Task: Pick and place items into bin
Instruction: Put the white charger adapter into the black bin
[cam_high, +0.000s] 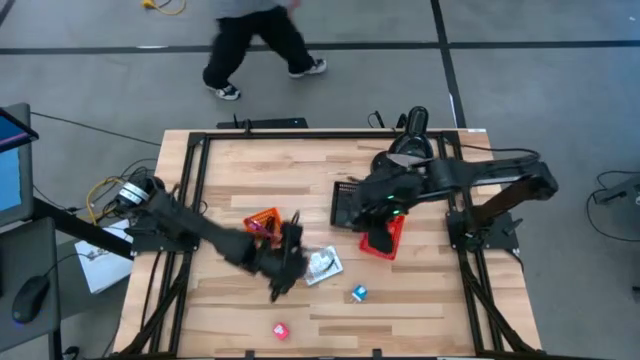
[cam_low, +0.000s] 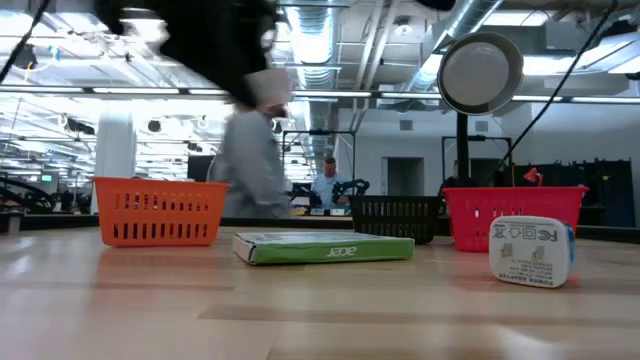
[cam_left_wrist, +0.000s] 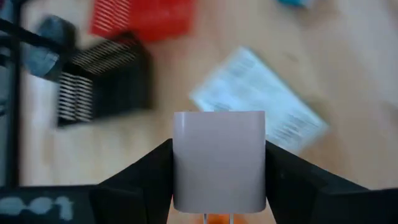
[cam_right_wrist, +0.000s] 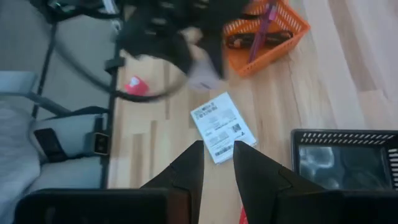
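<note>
My left gripper (cam_high: 288, 256) is near the table's middle, beside the orange basket (cam_high: 263, 222), and is shut on a small white block (cam_left_wrist: 219, 158). The orange basket (cam_right_wrist: 267, 31) holds a purple pen-like tool (cam_right_wrist: 266, 25) and a dark marker. The white packet (cam_high: 322, 265) lies flat on the table, as do the blue cube (cam_high: 358, 293) and the pink cube (cam_high: 281, 330). My right gripper (cam_right_wrist: 217, 152) is open by a narrow gap and empty. It hovers by the black basket (cam_high: 348, 203) and the red basket (cam_high: 385, 237). My left gripper pinches the white block by two opposite flat sides (cam_left_wrist: 177, 162) between its two fingers. The block's broad face (cam_left_wrist: 219, 149) looks toward the wrist camera. The block is lifted clear of the table, above the packet and the baskets.
A black desk lamp (cam_low: 482, 70) stands at the far right behind the baskets. A person (cam_high: 262, 45) walks past the table's far side. Black frame rails (cam_high: 190, 190) run along the table's left and right edges. Bare wood lies along the near edge.
</note>
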